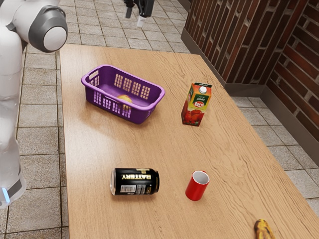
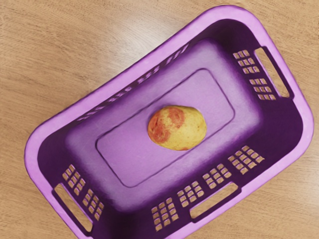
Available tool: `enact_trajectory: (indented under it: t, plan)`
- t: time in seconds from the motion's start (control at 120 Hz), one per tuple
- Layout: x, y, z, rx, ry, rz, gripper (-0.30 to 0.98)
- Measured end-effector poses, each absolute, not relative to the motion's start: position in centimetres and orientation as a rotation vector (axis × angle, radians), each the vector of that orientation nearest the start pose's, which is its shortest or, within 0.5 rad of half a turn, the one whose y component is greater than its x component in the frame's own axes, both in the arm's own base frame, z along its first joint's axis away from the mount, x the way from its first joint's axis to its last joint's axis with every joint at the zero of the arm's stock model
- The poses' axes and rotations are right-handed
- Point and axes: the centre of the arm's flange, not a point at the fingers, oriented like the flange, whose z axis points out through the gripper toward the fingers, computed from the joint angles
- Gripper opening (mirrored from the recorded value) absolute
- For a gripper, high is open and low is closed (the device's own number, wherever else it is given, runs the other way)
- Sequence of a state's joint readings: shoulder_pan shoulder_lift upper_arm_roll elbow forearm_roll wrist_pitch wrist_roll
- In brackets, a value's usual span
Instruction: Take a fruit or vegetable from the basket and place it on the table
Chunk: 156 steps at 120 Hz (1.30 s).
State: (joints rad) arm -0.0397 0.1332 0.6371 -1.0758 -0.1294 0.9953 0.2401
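I have the gripper [image 1: 134,16] raised high above the purple basket [image 2: 56,107], its two fingers parted and empty. Below it, the yellow-and-red fruit [image 2: 176,128] lies on the basket's floor, touching no wall. Off to the side from my gripper stands a juice carton [image 1: 196,105]; well apart from it are a black can [image 1: 134,181] on its side, a red mug [image 1: 196,188] and a banana [image 1: 263,229].
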Motion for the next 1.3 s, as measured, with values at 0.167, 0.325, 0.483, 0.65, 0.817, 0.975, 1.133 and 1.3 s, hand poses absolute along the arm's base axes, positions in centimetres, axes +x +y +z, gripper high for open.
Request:
enact_trajectory:
  t: [0.167, 0.325, 0.483, 0.65, 0.817, 0.975, 1.133, 1.3]
  plan:
    - [45.5, 24.7, 74.2, -3.2, -0.395, 0.138, 0.67]
    - [44.9, 22.6, 79.3, -3.155, -0.251, -0.076, 0.67]
    - [47.1, 26.1, 74.8, -3.133, -0.266, 0.044, 0.67]
    - [43.5, 24.4, 70.7, -3.186, -0.029, 0.045, 0.67]
    - [45.4, 22.8, 66.8, -3.2, 0.573, -0.164, 0.67]
    - [50.2, 22.8, 60.7, -3.134, 0.48, 0.0, 0.67]
    - [51.7, 19.7, 56.4, -3.142, 0.337, 0.088, 0.67]
    - [52.4, 13.9, 52.4, -3.149, 0.25, 0.166, 0.67]
